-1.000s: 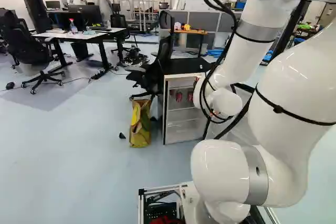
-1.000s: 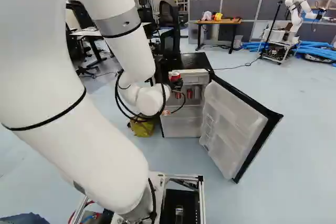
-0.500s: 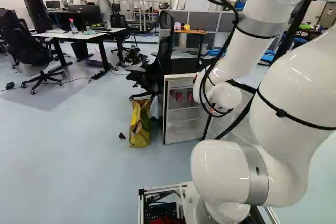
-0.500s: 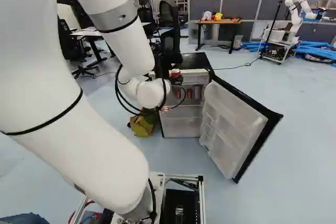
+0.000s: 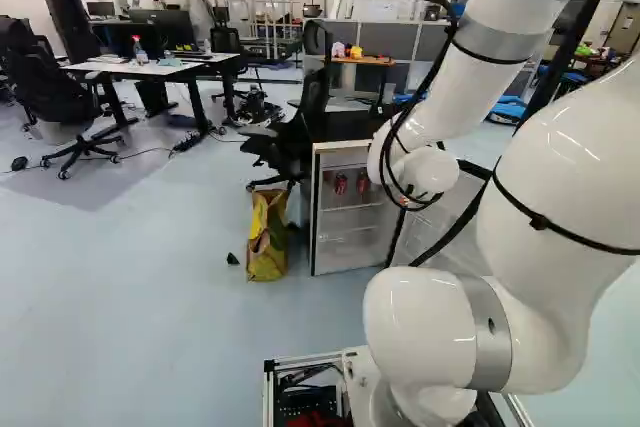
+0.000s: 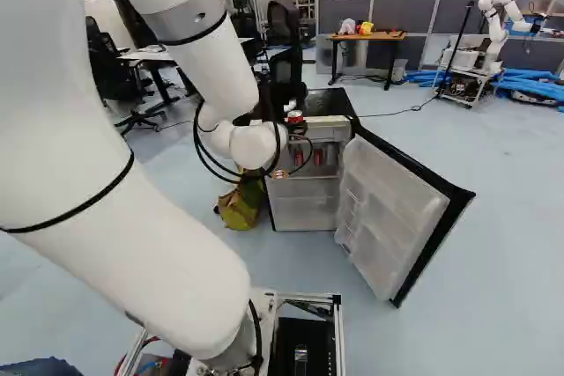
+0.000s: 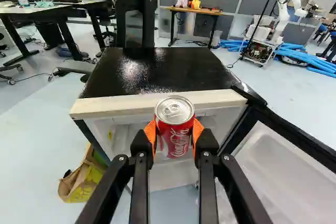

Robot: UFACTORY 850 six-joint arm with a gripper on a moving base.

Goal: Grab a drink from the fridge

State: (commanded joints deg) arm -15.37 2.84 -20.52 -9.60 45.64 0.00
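In the right base view my gripper is at the fridge's upper front, mostly behind the wrist, with the red can at its tip. The wrist view shows the gripper shut on the upright red can, an orange pad on each side. That can is in front of the top front edge of the fridge. The fridge door stands open to the right in the right base view. More red cans stand on the shelf inside.
A yellow-brown bag stands on the floor beside the fridge. A black office chair is close behind the bag. Another robot stands far back on a cart, near blue tubes.
My arm has risen a little, and the red can has moved up with the gripper, to about the level of the fridge top. The base has not moved.
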